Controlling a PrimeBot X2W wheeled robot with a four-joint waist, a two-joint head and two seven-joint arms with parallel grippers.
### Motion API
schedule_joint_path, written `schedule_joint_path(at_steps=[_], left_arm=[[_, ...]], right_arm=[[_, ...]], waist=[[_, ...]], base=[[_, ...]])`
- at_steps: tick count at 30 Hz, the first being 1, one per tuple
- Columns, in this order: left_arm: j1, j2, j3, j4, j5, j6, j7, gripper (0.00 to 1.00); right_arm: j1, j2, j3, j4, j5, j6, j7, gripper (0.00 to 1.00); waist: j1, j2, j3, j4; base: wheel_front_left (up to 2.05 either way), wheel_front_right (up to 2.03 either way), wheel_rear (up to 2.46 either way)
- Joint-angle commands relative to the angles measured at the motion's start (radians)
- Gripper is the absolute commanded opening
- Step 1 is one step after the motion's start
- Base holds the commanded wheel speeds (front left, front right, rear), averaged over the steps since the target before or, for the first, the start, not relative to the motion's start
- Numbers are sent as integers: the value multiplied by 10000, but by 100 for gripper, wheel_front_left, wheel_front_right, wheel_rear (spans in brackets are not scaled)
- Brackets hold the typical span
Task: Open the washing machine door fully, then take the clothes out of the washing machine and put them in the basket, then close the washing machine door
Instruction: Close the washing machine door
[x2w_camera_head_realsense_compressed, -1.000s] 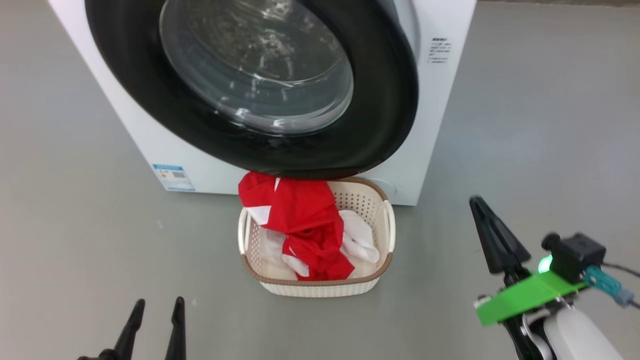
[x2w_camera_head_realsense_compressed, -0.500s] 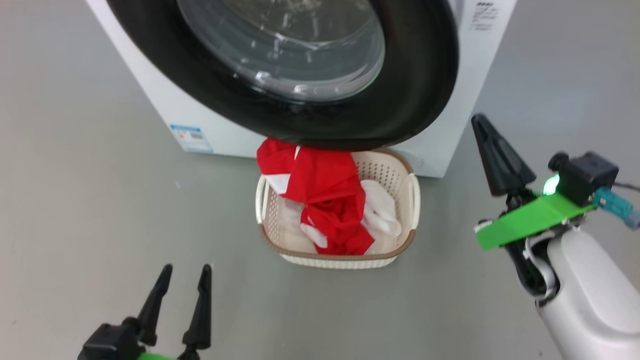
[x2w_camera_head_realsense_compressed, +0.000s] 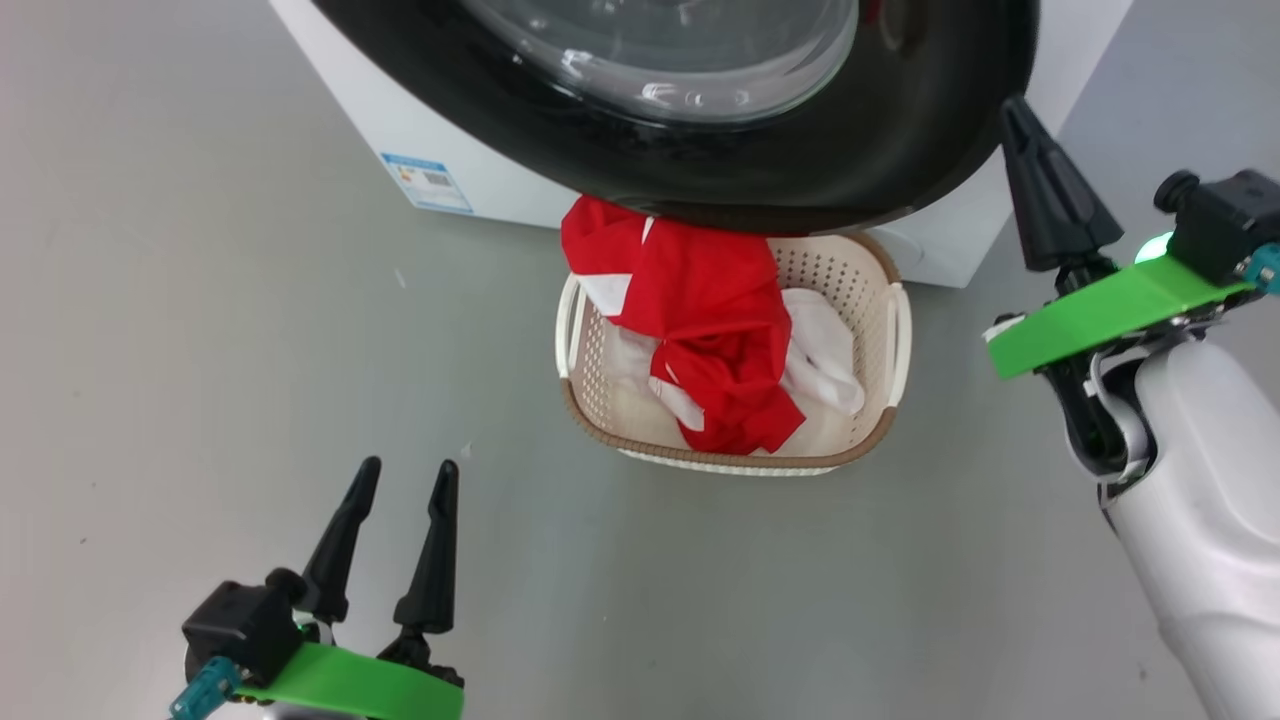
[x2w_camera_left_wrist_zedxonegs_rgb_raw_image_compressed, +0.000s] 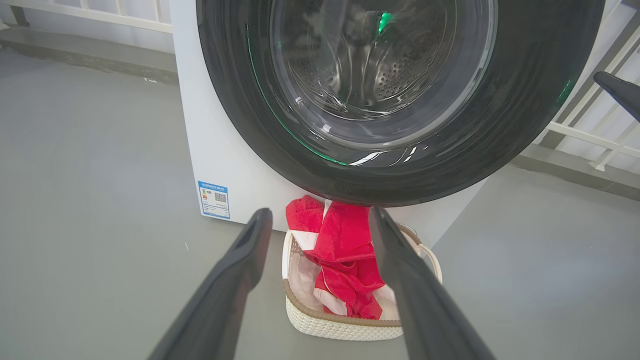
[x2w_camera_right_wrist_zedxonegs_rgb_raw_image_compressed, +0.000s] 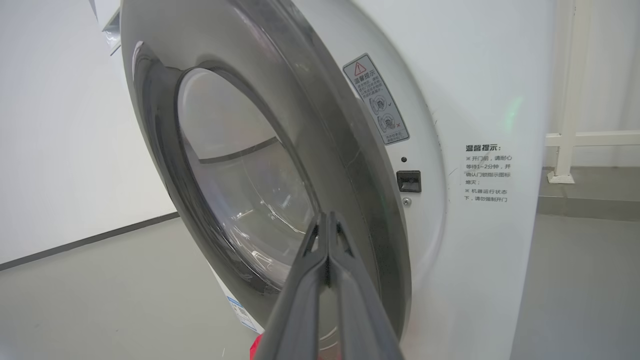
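- Right claw (x2w_camera_head_realsense_compressed: 1015, 110), pressed together, had moved sideways beside the large round glossy black-rimmed glass door (x2w_camera_head_realsense_compressed: 900, 150); left claw (x2w_camera_head_realsense_compressed: 409, 466) stood apart.
- Door judged rigid, slick: push rim, not glass.

Left pincer (x2w_camera_head_realsense_compressed: 409, 466) splayed, right pincer (x2w_camera_head_realsense_compressed: 1013, 108) closed.

Smooth grey floor (x2w_camera_head_realsense_compressed: 200, 300) all over, w/ a couple tiny white specks (x2w_camera_head_realsense_compressed: 466, 449) left of centre in the head view. Left wrist view: white railing (x2w_camera_left_wrist_zedxonegs_rgb_raw_image_compressed: 575, 132) at the right edge + more along the top left, sitting on a low grey ledge (x2w_camera_left_wrist_zedxonegs_rgb_raw_image_compressed: 75, 55). Right wrist view: blank white wall (x2w_camera_right_wrist_zedxonegs_rgb_raw_image_compressed: 50, 125) on the left w/ a dark baseboard strip (x2w_camera_right_wrist_zedxonegs_rgb_raw_image_compressed: 90, 239) at its foot, white post (x2w_camera_right_wrist_zedxonegs_rgb_raw_image_compressed: 565, 75) upper right.
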Motion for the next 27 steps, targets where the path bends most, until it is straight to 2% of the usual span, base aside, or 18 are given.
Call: schedule_joint_path(at_steps=[1, 27], left_arm=[[-225, 115, 245, -237, -67, -54, -122, 100], [-955, 114, -540, -455, -414, -54, -122, 100]], right_arm=[[-288, 11, 87, -139, 4, 48, -63, 0], [-2289, -637, -954, 183, 60, 48, -63, 0]], waist=[[0, 0, 332, 283], [0, 0, 1543, 1160]], base=[[0, 0, 0], [0, 0, 0]])
